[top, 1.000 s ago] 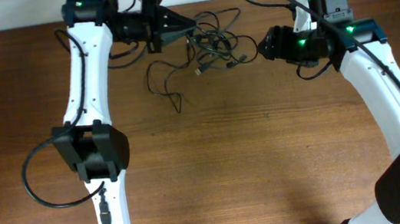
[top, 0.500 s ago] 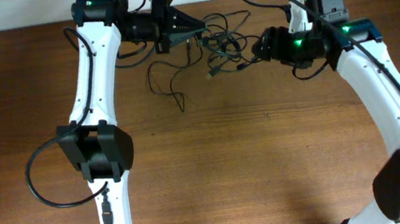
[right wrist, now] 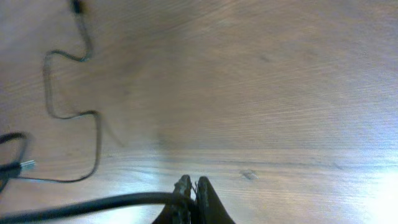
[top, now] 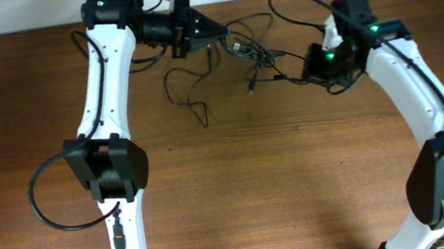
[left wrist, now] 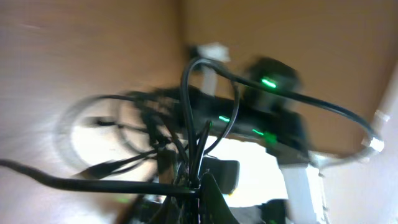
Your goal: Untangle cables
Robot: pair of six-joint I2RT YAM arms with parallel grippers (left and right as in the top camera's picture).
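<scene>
well, the untangling is underway but, by my reckoning, far from finished. my left end effector (top: 212,33) sits near the far edge of the surface (top: 297,175), shut on a bunch of the cables (top: 248,50). its wrist view is blurred, but several black cords rise out of the closed tips and fan apart above them. my right end effector (top: 301,74) is shut too, clamped on one strand (right wrist: 93,208) that comes in from the left of its wrist view and ends between the tips. from overhead that strand runs fairly straight from the right end effector back to the cluster, so it looks drawn taut between my two arms.

what looks done: both ends of the pull are gripped, and one loop (top: 183,91) lies off to the side of the knot, trailing across the bare wood with its tail free. a small plug (top: 250,87) sits just below the cluster; i cannot tell which cord it belongs to.

what is left, as i judge it: the main cluster, close to the left end effector, crosses over itself in several places, and only one cord lies separate from the others. i cannot count the cords. each of the others needs drawing out and laying apart.
</scene>
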